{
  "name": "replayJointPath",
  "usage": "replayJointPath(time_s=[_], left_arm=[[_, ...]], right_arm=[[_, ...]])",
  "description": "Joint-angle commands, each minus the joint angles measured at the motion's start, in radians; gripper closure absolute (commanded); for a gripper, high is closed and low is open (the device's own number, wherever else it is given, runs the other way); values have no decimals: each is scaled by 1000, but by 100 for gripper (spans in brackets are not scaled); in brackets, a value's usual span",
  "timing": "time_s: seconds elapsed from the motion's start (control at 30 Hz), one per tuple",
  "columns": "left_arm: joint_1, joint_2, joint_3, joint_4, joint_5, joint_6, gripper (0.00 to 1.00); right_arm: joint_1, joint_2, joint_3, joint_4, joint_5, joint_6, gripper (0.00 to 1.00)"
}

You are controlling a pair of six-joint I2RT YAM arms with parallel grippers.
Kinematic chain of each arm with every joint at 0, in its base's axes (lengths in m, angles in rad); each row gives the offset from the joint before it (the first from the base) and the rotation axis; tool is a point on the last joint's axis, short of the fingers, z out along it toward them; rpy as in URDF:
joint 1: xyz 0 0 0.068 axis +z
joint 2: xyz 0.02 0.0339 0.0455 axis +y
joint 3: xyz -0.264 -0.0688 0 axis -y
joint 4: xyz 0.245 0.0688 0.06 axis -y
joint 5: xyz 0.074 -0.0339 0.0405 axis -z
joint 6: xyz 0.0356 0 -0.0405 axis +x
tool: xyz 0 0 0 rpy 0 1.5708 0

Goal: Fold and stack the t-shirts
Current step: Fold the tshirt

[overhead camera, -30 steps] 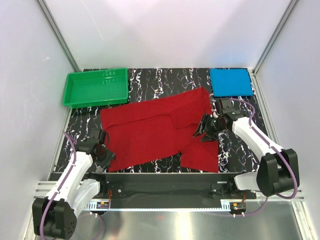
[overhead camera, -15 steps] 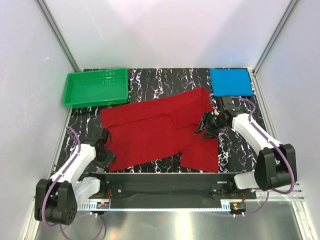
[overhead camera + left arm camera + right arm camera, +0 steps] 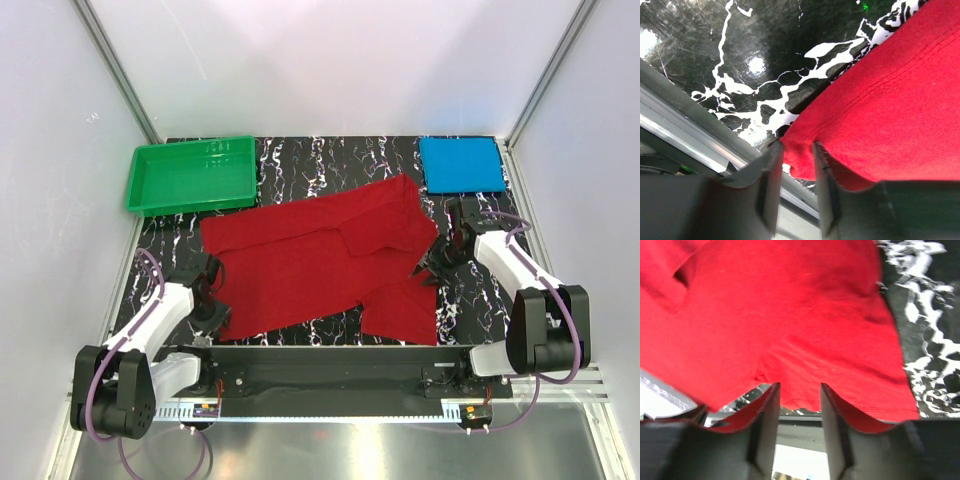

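Observation:
The deep red t-shirt lies spread out and rumpled on the black marbled table. The blue t-shirt rests as a neat folded rectangle at the back right. My left gripper is at the red shirt's near-left corner. In the left wrist view, the red shirt's corner pokes between the left gripper's narrowly open fingers. My right gripper is well above the shirt's right edge. In the right wrist view, the right gripper stands open, with the red hem below its fingertips.
A green plastic tray stands at the back left. A metal rail runs along the table's near edge, close behind both grippers. White walls close in the left, right and back sides.
The right gripper has moved from over the shirt out to its right edge. The left arm has shifted slightly at the near-left corner. Both sets of jaws have narrowed.

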Motion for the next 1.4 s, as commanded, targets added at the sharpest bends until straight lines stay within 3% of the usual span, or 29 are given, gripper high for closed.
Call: replayJointPath(time_s=[0.0, 0.07, 0.43, 0.93, 1.13, 1.17, 1.37], left_arm=[[-2, 4, -9, 73, -39, 15, 73], [-2, -1, 5, 73, -33, 21, 76], [-2, 28, 74, 120, 8, 49, 83], [-1, 32, 53, 143, 44, 32, 85], [-1, 10, 47, 120, 36, 26, 85], [-1, 7, 45, 120, 35, 21, 84], [-1, -21, 39, 94, 28, 3, 85]], right_arm=[[-4, -47, -8, -45, 124, 50, 54], [-11, -61, -38, -40, 138, 71, 48], [-36, -60, -137, -34, 274, 157, 46], [-48, 43, -210, 94, 314, 99, 53], [-48, 106, -212, 145, 257, 120, 69], [-48, 99, -212, 145, 254, 119, 79], [-48, 27, -203, 82, 264, 94, 100]])
